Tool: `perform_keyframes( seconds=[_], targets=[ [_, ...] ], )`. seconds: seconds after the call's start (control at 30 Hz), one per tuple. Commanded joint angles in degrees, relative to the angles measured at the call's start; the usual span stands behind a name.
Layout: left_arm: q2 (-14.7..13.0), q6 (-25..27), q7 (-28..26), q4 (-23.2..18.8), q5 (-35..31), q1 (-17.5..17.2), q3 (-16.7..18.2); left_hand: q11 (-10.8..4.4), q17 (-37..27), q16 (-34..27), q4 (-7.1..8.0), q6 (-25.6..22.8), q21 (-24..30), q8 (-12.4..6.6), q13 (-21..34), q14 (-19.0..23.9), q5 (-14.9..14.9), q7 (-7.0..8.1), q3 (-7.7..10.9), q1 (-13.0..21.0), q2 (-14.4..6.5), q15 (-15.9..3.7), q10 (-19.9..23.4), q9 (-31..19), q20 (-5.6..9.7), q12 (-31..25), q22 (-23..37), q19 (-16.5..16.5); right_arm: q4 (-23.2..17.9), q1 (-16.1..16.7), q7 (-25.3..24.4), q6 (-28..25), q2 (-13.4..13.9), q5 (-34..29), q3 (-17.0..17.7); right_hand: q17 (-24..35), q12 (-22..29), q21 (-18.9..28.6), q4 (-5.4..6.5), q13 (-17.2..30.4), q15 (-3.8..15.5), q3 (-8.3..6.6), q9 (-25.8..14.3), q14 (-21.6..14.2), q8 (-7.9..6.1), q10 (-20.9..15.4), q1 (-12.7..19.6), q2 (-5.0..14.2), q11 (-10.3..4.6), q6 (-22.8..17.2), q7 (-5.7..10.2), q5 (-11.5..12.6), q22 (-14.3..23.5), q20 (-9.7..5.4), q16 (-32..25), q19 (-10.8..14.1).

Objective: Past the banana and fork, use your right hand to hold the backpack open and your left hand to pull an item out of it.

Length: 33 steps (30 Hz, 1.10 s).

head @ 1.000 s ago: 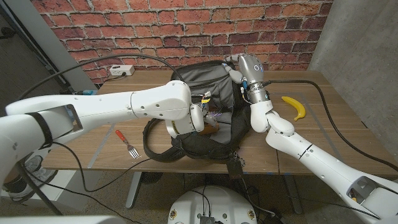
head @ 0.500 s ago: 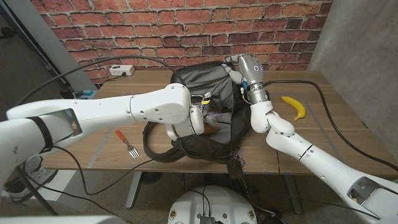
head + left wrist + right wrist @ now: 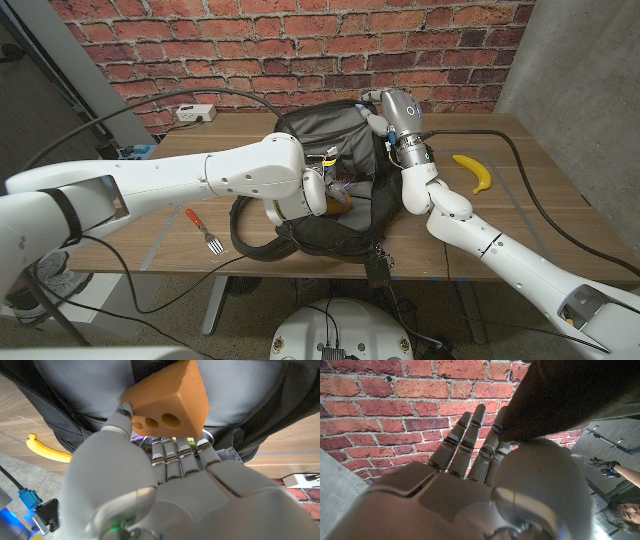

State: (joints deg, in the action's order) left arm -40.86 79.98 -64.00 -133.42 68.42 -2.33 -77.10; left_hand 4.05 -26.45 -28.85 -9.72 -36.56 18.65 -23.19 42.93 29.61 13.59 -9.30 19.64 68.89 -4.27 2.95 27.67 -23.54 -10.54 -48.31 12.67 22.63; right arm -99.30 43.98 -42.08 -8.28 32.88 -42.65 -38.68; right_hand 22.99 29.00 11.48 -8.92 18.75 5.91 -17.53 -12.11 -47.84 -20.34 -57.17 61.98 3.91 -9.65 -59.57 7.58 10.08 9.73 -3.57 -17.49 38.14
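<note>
A black and grey backpack [image 3: 330, 190] lies in the middle of a wooden table [image 3: 520, 220], its opening facing up, and serves as the landmark here. On the near side of the backpack, the robot's left hand [image 3: 318, 192] reaches into the opening; the left wrist view shows its fingers [image 3: 180, 457] and thumb pinching an orange wedge with round holes, like a toy cheese block [image 3: 167, 402], lifted just above the grey lining. The hold is at one lower edge of the wedge, so it looks shallow; a likely failure is the block slipping back into the backpack if it brushes the rim or a strap while coming out. At the backpack's far right rim, the robot's right hand [image 3: 378, 122] has dark fabric caught between thumb and fingers, holding the flap up. If that hold loosens, the flap could fall across the opening and onto the left hand. Near the backpack on the left lies a fork [image 3: 203, 232] with a red handle; on the right, well apart, lies a banana [image 3: 474, 172], with a thick black cable [image 3: 540, 205] running past it. Beyond the backpack to the far left sits a white power strip [image 3: 195, 114] by the brick wall [image 3: 300, 50]. A loose strap loops just beside the left forearm and could snag it.
</note>
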Motion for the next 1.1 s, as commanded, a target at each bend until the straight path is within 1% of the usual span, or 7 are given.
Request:
perform_keyframes(
  seconds=[0.03,0.27,0.37,0.7,0.93,1.07,1.1],
  targets=[
    [-1.98,0.0,0.0,-2.25,0.47,-1.47,1.92,-1.09,-0.41,-0.55,-0.09,-0.34,0.35,-0.77,1.3,0.37,0.51,0.13,-0.26,1.24,-0.01,-0.22,0.92,-0.58,-0.02,-0.6,0.29,0.46,0.64,-0.88,0.42,-0.39,-0.76,-0.67,-0.88,0.35,-0.32,0.09,0.0,0.16,7.46,0.34,-0.26,-0.75,-0.34,-0.03,0.31,0.47,0.48,-0.27,0.18,0.41,0.26,-3.69,0.28,-0.12],
    [-3.42,0.0,0.0,-3.96,0.37,-2.56,3.02,-1.22,-0.71,-0.81,0.02,-0.55,0.51,-1.29,1.97,0.6,0.64,-0.12,-0.4,1.6,0.06,-0.28,0.92,-1.22,-0.04,-1.07,0.33,0.56,0.94,-1.25,0.56,-0.89,-1.19,-1.02,-1.37,0.42,-0.41,0.08,0.01,0.12,7.42,0.4,-0.26,-0.79,-0.31,-0.05,0.32,0.48,0.46,-0.21,0.18,0.41,0.26,-3.7,0.34,-0.12],
    [-4.3,0.0,0.0,-5.17,0.03,-3.25,3.77,-1.36,-0.77,-0.9,0.02,-0.63,0.6,-1.5,2.23,0.81,0.71,0.13,-0.4,1.79,0.06,-0.41,1.04,-1.47,0.05,-1.29,0.35,0.64,1.14,-1.5,0.66,-0.98,-1.31,-1.14,-1.6,0.44,-0.44,0.08,0.0,0.16,7.46,0.41,-0.26,-0.79,-0.32,0.03,0.36,0.5,0.44,-0.23,0.23,0.41,0.26,-3.67,0.38,-0.12],
    [-7.17,0.0,0.0,-8.89,-1.82,-6.96,7.03,-1.68,-1.23,-1.47,0.0,-1.86,1.04,-2.89,3.44,1.74,1.05,0.83,-0.44,2.7,0.11,-0.81,2.06,-2.63,0.43,-2.44,0.43,1.15,1.4,-2.19,1.04,-1.88,-2.1,-1.65,-2.42,0.51,-0.47,0.08,-0.02,0.2,7.47,0.47,-0.26,-0.82,-0.31,-0.09,0.45,0.53,0.48,-0.23,0.19,0.42,0.26,-3.7,0.49,-0.13],
    [-9.16,0.0,0.0,-11.59,-2.85,-9.34,9.22,-1.85,-1.5,-1.74,0.17,-1.89,1.23,-3.45,4.1,2.16,1.24,0.66,-0.54,2.89,0.04,-1.15,2.3,-3.31,0.41,-2.9,0.46,1.29,1.83,-3.14,1.67,-1.9,-2.62,-1.93,-3.19,0.57,-0.52,0.07,-0.05,0.23,7.52,0.53,-0.26,-0.86,-0.3,-0.1,0.53,0.55,0.47,-0.23,0.15,0.42,0.26,-3.75,0.56,-0.15],
    [-10.08,0.0,0.0,-12.64,-3.0,-10.91,10.88,-1.83,-1.6,-1.77,0.22,-2.09,1.28,-3.79,4.4,2.2,1.34,0.85,-0.53,3.01,-0.05,-1.17,2.4,-3.63,0.48,-3.1,0.48,1.24,2.18,-3.61,1.92,-2.18,-3.07,-2.01,-3.56,0.56,-0.52,0.09,-0.03,0.28,7.48,0.56,-0.26,-0.84,-0.29,-0.1,0.52,0.55,0.44,-0.21,0.18,0.42,0.26,-3.76,0.62,-0.12],
    [-10.33,0.0,0.0,-12.85,-2.97,-11.22,11.26,-1.93,-1.66,-1.83,0.24,-1.95,1.32,-3.8,4.48,2.23,1.36,0.62,-0.57,3.02,-0.06,-1.13,2.46,-3.71,0.55,-3.17,0.48,1.29,2.28,-3.76,2.06,-2.04,-3.04,-2.0,-3.67,0.56,-0.54,0.08,-0.04,0.25,7.5,0.56,-0.27,-0.85,-0.3,-0.12,0.55,0.57,0.47,-0.23,0.2,0.42,0.26,-3.77,0.63,-0.13]
  ],
)
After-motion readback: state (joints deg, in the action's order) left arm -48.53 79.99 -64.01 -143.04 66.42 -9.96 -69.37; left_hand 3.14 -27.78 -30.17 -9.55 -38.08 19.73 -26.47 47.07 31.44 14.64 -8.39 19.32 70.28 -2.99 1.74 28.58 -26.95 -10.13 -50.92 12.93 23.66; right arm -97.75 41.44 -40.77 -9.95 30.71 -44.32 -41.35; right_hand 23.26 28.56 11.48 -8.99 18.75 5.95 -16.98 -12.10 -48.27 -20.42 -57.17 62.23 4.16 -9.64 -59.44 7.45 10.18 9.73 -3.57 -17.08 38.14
